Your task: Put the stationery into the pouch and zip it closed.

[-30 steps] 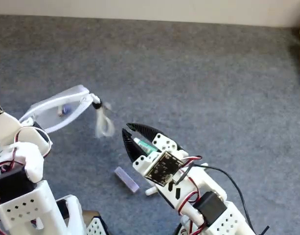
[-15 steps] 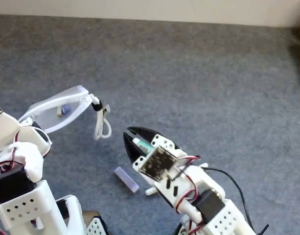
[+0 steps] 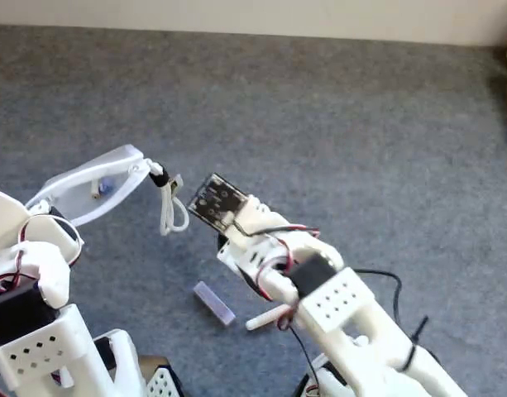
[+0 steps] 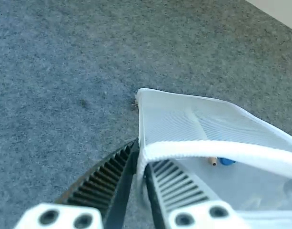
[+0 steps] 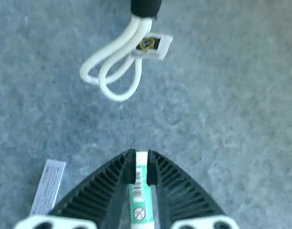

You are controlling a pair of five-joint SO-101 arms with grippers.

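Observation:
The white mesh pouch [image 3: 96, 186] is held up off the carpet with its mouth open. My left gripper [image 4: 136, 149] is shut on its rim [image 4: 184, 149]. A blue item [image 4: 226, 161] and a pencil tip [image 4: 211, 161] lie inside. The pouch's white cord loop [image 5: 115, 76] and small tag [image 5: 153, 44] hang from its black zip end. My right gripper [image 5: 140, 153] is shut on a green-and-white stick [image 5: 138, 186], a short way from the loop. A lilac eraser [image 3: 213, 303] lies on the carpet beside the right arm. A white stick-like item [image 3: 265, 318] pokes out from under that arm.
Grey carpet [image 3: 361, 141] stretches open to the far side and right. A pale wall strip [image 3: 253, 16] runs along the far edge. The left arm's base [image 3: 46, 347] stands at the near left corner.
The right arm has lowered and tipped its wrist down with the green-and-white stick still in its grip, nearing the cord loop. The loop, swinging earlier, now hangs still. The left arm kept still.

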